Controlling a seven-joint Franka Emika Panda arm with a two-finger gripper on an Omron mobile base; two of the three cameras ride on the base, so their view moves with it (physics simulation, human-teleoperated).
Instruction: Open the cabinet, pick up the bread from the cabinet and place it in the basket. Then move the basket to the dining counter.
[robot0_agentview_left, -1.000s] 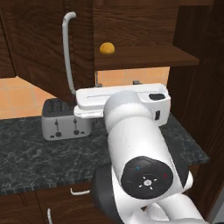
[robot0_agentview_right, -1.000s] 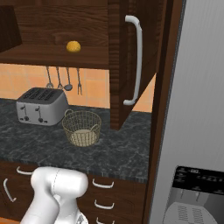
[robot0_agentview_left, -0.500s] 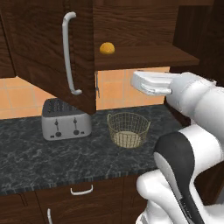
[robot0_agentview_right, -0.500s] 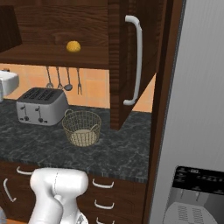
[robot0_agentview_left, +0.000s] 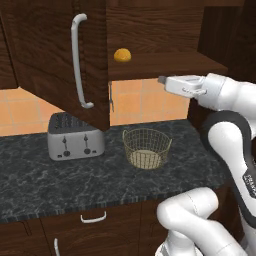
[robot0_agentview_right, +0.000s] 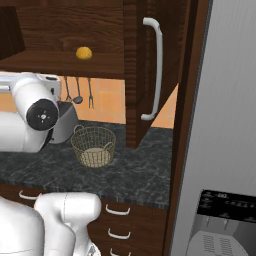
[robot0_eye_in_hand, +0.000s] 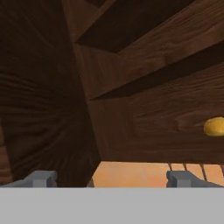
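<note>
The cabinet (robot0_agentview_left: 60, 55) stands open, both doors swung out. The bread (robot0_agentview_left: 122, 55) lies on its lower shelf, a small golden bun also seen as the bread (robot0_agentview_right: 83, 53) and at the right edge of the hand view as the bread (robot0_eye_in_hand: 214, 127). On the black counter below stands the wire basket (robot0_agentview_left: 146, 148), the same basket (robot0_agentview_right: 93, 146), with nothing in it. My gripper (robot0_agentview_left: 164, 81) hovers to the right of the bread, just under shelf height, pointing left. Its fingers (robot0_eye_in_hand: 41, 178) stand wide apart; the gripper (robot0_eye_in_hand: 111, 179) is open and holds nothing. The dining counter is out of view.
A silver toaster (robot0_agentview_left: 75, 136) sits left of the basket. The left door's handle (robot0_agentview_left: 77, 60) hangs in front of it, and the right door (robot0_agentview_right: 150, 70) juts out beside the grey fridge (robot0_agentview_right: 225, 125). Utensils (robot0_agentview_right: 77, 92) hang on the orange tile wall.
My arm has swung out from in front of the left base camera to the right, uncovering the basket. The hand has risen to just under the shelf. The jaws stay open.
</note>
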